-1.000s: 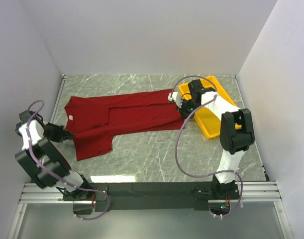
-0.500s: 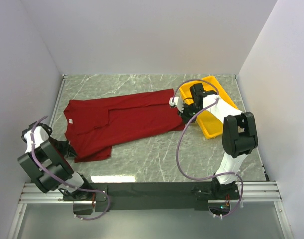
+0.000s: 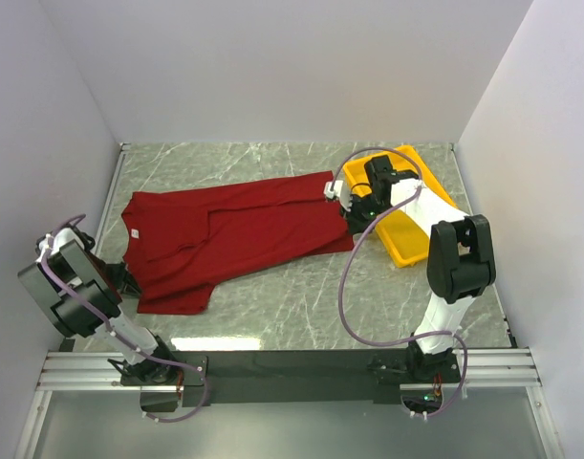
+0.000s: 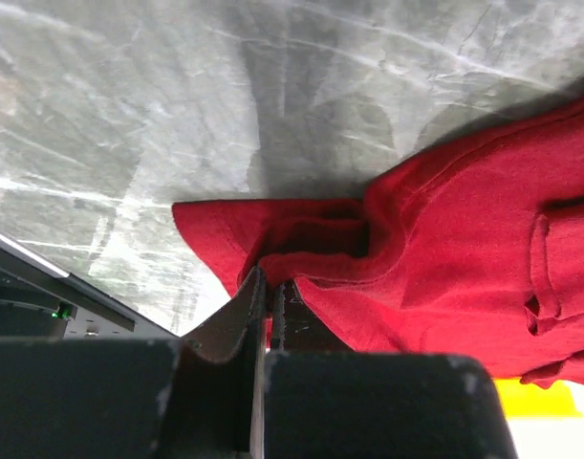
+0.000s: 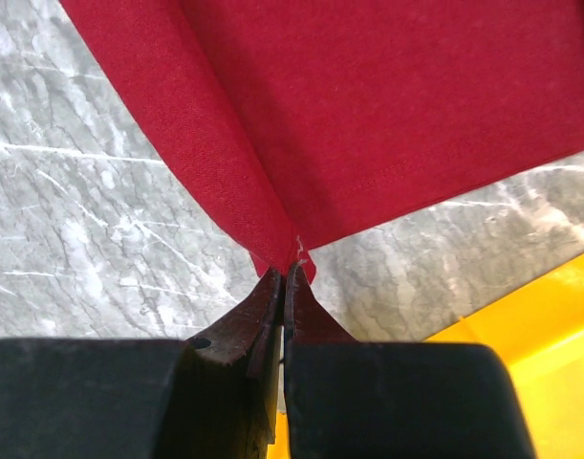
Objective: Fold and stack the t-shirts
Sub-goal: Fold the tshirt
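T-shirt point(image 3: 234, 234): dark red, spread flat on the desk point(image 3: 301, 296), neck label end toward the left claw point(image 3: 127, 279), hem end toward the right claw point(image 3: 354, 222). It spans the whole stretch between the two claws, with one long crease along its middle.

We note the left claw closed on the shirt's near-left corner. In its wrist view the cloth bunches into folds just ahead of the tips, and a sliver of red sits between the shut jaws.

We note the right claw closed on the near hem corner. The cloth is drawn to a point at its tips, and both edges fan away from it.

Edges: the shirt's near edge runs from one claw to the other, sagging lower near the left claw.

Room: bare marble shows on the near side of both claws, and a strip beyond the shirt's far edge. The yellow tray point(image 3: 403, 244) sits just beside the right claw on its outer side. The white side wall point(image 3: 43, 143) stands near the left claw's outer side.
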You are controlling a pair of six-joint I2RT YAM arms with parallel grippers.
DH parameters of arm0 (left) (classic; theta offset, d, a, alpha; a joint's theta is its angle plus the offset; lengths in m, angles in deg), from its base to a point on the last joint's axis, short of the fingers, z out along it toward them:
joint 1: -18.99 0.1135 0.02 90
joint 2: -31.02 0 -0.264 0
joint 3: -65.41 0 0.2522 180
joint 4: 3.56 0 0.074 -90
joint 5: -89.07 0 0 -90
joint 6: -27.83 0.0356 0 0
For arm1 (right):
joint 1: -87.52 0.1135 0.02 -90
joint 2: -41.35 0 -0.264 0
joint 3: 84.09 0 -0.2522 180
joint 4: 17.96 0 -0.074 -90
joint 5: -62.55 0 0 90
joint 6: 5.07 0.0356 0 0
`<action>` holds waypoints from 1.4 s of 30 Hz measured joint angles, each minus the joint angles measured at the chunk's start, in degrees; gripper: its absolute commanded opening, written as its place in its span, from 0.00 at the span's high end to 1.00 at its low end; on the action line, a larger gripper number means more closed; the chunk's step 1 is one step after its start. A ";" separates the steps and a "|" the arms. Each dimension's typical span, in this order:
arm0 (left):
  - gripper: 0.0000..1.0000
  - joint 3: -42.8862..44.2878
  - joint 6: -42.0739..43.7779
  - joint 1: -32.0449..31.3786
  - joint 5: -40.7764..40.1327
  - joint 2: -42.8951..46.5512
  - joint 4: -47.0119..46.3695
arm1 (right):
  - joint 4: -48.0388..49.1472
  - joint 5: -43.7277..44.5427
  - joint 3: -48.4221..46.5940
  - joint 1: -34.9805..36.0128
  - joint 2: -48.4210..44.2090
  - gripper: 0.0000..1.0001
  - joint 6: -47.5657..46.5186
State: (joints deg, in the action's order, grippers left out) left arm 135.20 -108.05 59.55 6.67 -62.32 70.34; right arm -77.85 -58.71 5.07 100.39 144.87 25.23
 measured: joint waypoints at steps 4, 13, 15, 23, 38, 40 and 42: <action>0.99 -0.13 0.52 0.00 0.98 -0.31 -0.55 | -0.68 -0.46 -0.96 0.00 0.02 0.98 -0.39; 0.99 -2.95 1.27 0.00 1.05 0.63 0.37 | -5.97 -4.59 -2.75 -0.17 0.04 0.98 -5.20; 0.99 -4.74 1.46 0.00 1.05 1.27 0.74 | -6.21 -5.07 -2.75 -0.28 0.11 0.98 -5.33; 0.75 0.66 4.94 0.00 1.46 1.33 1.27 | -2.86 -3.93 -2.75 -0.35 2.51 0.87 -0.92; 0.47 5.07 13.92 -0.02 1.44 7.98 -0.37 | -1.01 -3.69 -3.63 -0.37 2.93 0.69 1.51; 0.47 4.85 14.38 -0.04 0.83 9.88 -0.15 | -1.01 -3.72 -3.63 -0.37 2.93 0.68 1.51; 0.47 3.58 14.67 -0.48 0.37 12.22 -0.22 | -1.03 -3.72 -3.63 -0.37 2.93 0.68 1.42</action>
State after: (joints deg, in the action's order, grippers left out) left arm 138.79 -93.39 59.07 7.04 -50.10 70.12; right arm -78.88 -62.43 1.44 100.01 147.80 26.65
